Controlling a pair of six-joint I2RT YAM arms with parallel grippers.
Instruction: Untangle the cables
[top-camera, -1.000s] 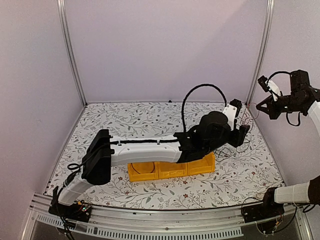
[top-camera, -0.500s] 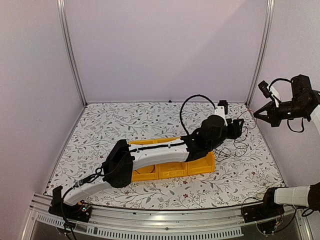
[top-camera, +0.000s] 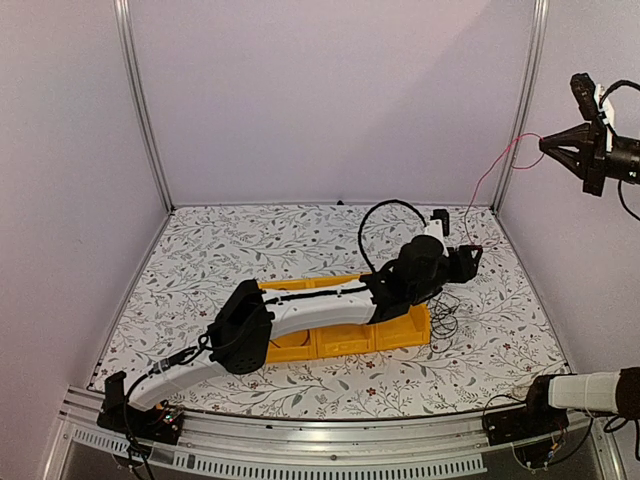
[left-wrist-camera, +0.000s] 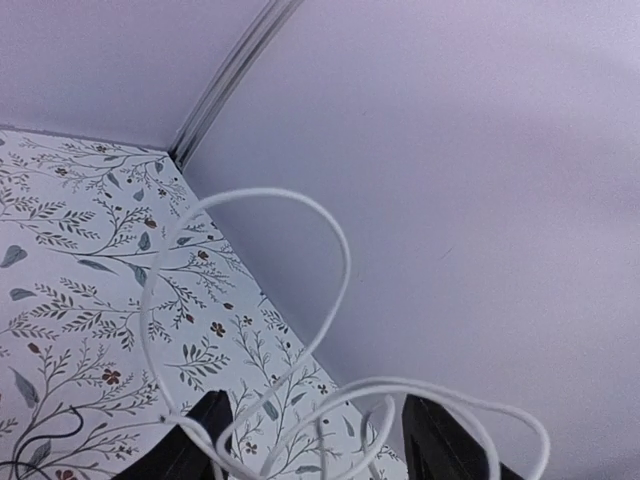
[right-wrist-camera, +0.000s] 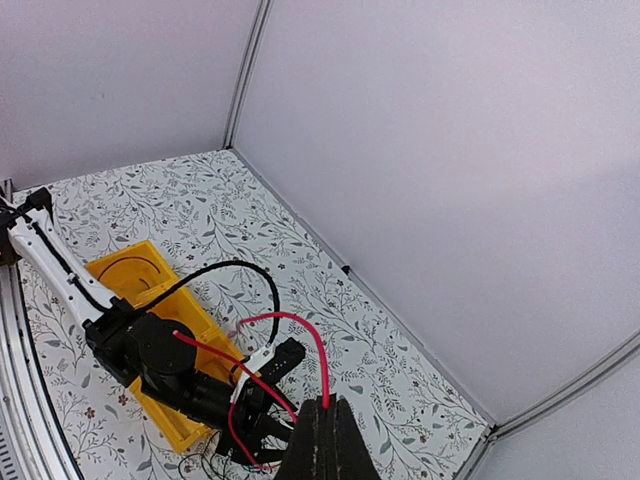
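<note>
Holding red cable (top-camera: 490, 177) slack, high above far right corner of tabletop (top-camera: 250, 240): right gripper (top-camera: 548, 146), jaws clenched on it. Left gripper (left-wrist-camera: 315, 440) low near that corner, jaws released, white cable (left-wrist-camera: 340, 260) looping between.

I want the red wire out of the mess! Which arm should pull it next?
Right, probably. The right arm's fingers pinch the thin red wire, held up high; the left arm's fingers sit open around a thin white wire.

We're looking into a robot lab cell here: bare lilac walls (top-camera: 330, 100) framed by aluminium posts (top-camera: 140, 110), a desk (top-camera: 250, 240) under a floral-print cover, two white-and-black robot arms (top-camera: 300, 310) bolted to a metal rail (top-camera: 330, 440) along its near edge, a yellow bin (top-camera: 345, 340) under the left one
</note>
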